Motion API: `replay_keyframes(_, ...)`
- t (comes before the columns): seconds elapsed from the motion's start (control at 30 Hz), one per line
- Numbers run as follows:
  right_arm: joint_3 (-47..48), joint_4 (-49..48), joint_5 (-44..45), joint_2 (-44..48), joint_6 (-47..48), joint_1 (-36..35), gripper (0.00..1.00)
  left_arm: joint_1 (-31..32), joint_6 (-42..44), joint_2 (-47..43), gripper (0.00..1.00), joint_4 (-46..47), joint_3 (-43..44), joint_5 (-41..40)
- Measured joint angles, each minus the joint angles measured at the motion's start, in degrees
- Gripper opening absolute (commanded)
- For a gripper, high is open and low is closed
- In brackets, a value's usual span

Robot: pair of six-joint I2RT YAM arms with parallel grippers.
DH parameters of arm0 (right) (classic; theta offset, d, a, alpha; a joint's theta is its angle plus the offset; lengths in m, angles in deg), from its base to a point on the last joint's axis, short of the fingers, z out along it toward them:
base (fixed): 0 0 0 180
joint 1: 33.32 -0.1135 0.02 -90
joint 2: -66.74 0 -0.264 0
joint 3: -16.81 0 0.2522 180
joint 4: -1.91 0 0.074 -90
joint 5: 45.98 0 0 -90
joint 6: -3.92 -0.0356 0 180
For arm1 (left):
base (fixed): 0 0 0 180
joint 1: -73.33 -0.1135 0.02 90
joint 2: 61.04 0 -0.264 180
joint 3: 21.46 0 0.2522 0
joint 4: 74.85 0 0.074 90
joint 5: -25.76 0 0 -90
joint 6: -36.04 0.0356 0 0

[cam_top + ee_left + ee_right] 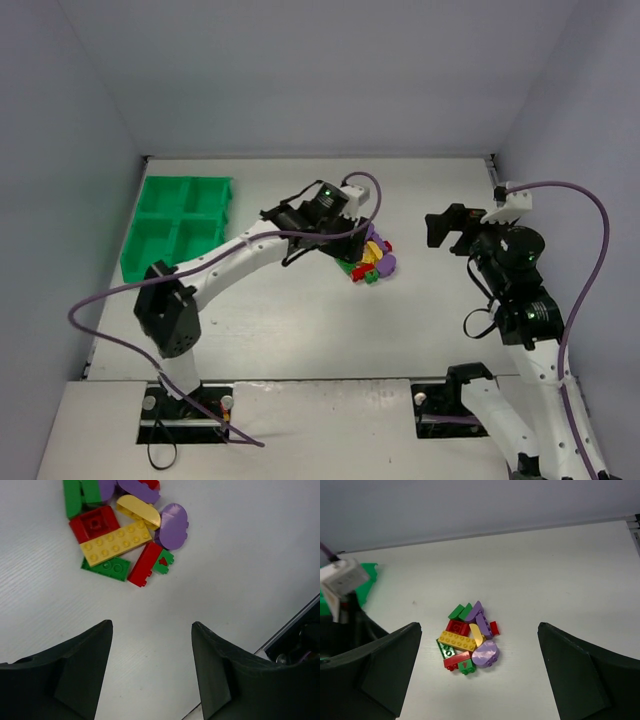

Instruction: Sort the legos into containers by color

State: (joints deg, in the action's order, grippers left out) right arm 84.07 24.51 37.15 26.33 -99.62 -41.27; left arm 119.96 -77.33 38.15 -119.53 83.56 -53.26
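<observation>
Left gripper (152,672): its two dark fingers (75,675) stand partly apart, with only bare table (150,630) between them, and hold nothing. Just ahead of the fingertips, and slightly toward the finger on the left of the wrist view, lies the pile of legos (125,535), its pieces touching or overlapping. Nearest the jaws are a red brick (145,564), a flat green plate (106,568) and a small green piece (165,560). Behind these, a long yellow brick (116,542) touches a square red brick (94,524). Farther on lie a curved yellow piece (139,510) and a rounded purple piece (173,526). Right gripper (480,680): the jaws are spread wide and empty, and the same pile sits ahead of the gap, well clear of the fingertips. Seen from above, the two grippers face the pile from opposite sides. The green tray (180,225) of four compartments lies well apart from the pile, beyond the left arm.
</observation>
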Motion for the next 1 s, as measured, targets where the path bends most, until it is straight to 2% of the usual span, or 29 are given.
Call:
replay_keyframes(0.17,-0.98,1.53,-0.79,1.38,0.07,0.0,1.0,3.63,3.89,9.2,0.59,-0.02,4.26,0.9)
replay_keyframes(0.4,-1.01,3.54,-0.85,3.15,0.52,0.0,1.0,5.33,8.44,16.9,0.59,-0.33,8.55,0.5)
replay_keyframes(0.63,-1.01,4.66,-0.85,3.23,1.4,0.0,1.0,5.27,14.27,21.33,0.47,-2.25,11.5,-1.03)
replay_keyframes(1.0,-1.01,5.25,-0.87,1.46,2.01,0.0,1.0,4.59,21.66,24.11,0.46,-4.72,12.68,-1.86)
